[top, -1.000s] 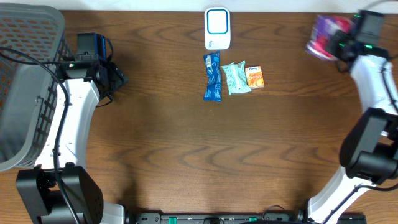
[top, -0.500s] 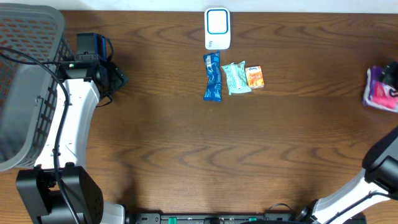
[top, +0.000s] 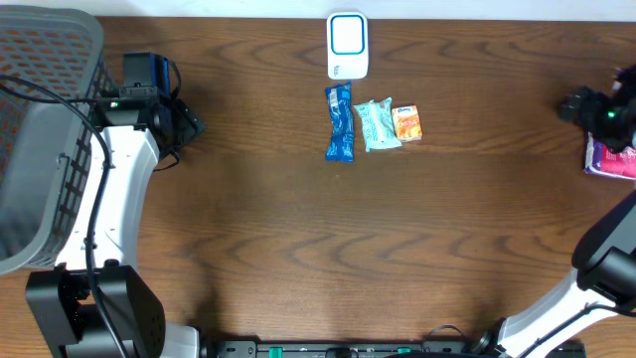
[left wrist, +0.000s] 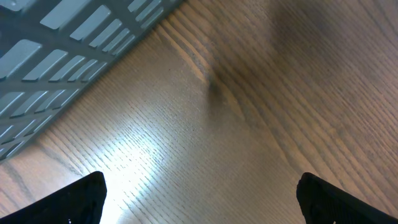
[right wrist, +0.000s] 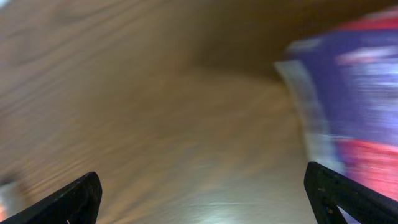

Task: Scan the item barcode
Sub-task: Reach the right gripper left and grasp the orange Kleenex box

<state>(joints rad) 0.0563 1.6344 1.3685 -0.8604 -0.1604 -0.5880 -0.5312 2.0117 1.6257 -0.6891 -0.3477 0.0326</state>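
Note:
The white and blue barcode scanner (top: 347, 45) lies at the back middle of the table. In front of it sit a blue packet (top: 339, 122), a pale green packet (top: 377, 124) and a small orange packet (top: 406, 122). A purple and pink packet (top: 611, 157) lies at the table's right edge; it shows blurred as the purple packet (right wrist: 354, 93) in the right wrist view. My right gripper (top: 568, 103) (right wrist: 205, 199) is open just left of it, holding nothing. My left gripper (top: 189, 126) (left wrist: 202, 205) is open over bare wood at the left.
A grey slatted basket (top: 40, 129) stands at the far left, its wall (left wrist: 62, 62) close to the left of my left gripper. Brown wooden tabletop (top: 318, 239) runs across the front, under all the views.
My right gripper carried the purple packet from the back right to the right edge, opened and let it go. It has since drawn slightly away. The left arm has not moved.

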